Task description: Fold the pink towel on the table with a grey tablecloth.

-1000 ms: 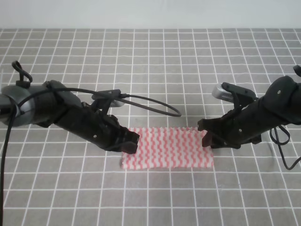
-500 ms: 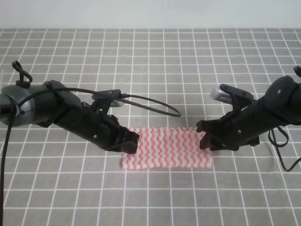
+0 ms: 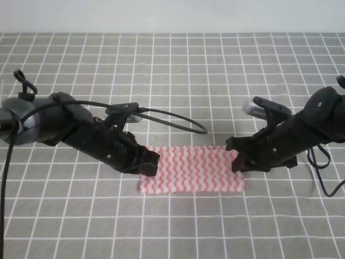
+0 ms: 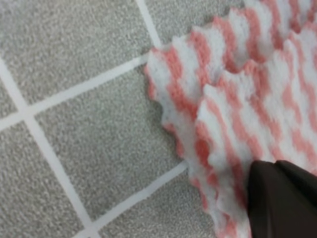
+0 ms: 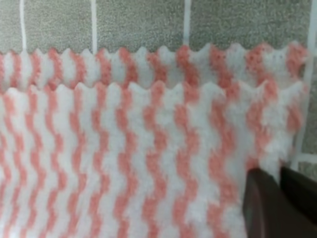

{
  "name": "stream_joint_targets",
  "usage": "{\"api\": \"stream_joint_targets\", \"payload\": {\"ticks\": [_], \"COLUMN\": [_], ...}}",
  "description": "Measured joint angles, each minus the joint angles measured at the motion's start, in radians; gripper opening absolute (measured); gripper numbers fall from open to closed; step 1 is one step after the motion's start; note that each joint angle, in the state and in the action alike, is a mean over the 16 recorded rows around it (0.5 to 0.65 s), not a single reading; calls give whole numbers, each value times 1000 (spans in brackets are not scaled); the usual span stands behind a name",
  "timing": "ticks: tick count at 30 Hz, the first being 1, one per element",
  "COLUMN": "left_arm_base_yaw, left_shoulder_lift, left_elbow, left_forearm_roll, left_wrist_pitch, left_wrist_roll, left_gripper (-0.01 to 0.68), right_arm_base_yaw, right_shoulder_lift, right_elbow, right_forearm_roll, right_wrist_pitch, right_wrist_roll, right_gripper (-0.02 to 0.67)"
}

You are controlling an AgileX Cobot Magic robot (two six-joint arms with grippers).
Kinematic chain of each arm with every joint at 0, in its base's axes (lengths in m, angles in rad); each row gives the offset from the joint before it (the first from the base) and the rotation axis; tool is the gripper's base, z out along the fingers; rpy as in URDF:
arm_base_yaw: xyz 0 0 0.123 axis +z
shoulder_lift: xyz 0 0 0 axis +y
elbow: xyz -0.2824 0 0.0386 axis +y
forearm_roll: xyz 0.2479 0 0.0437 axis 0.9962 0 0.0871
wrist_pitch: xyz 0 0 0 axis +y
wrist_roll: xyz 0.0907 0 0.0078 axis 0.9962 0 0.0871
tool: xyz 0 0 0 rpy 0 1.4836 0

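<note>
left gripper (image 3: 151, 163): low at towel's left edge, fingers look closed together on the cloth
pink towel (image 3: 191, 170): folded double, flat on grey tablecloth (image 3: 178, 75), between both grippers
right gripper (image 3: 237, 161): at towel's right edge, fingers nearly together, pinching the cloth

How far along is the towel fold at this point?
One fold looks done: the pink towel lies doubled, two zigzag edges stacked slightly offset in both wrist views. The left gripper and right gripper sit at its two ends on the grey tablecloth. Any second fold remains.
</note>
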State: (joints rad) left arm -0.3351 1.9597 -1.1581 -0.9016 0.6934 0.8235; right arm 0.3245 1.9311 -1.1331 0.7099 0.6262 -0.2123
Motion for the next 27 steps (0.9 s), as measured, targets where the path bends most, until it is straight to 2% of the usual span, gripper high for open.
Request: {"api": "stream_joint_targets", "payload": {"ticks": [4,13,27], "left_arm_base_yaw": [0,0,0], "left_shoulder_lift": [0,0,0], "left_elbow": [0,0,0], "left_forearm_roll": [0,1,0], "left_wrist_pitch": [0,0,-1], "left_wrist_roll": [0,1,1], "left_gripper": [-3,-3,-3], "right_arm_base_yaw": [0,1,66], "right_shoulder_lift": [-12,-37,-34], "right_elbow": [-15,-76,-146], "right_forearm_roll": [-3,19,219], "right_wrist_pitch": [8,51,93], "right_wrist_roll": [2,-10,-141], "right_gripper": [-12,-15,-15]}}
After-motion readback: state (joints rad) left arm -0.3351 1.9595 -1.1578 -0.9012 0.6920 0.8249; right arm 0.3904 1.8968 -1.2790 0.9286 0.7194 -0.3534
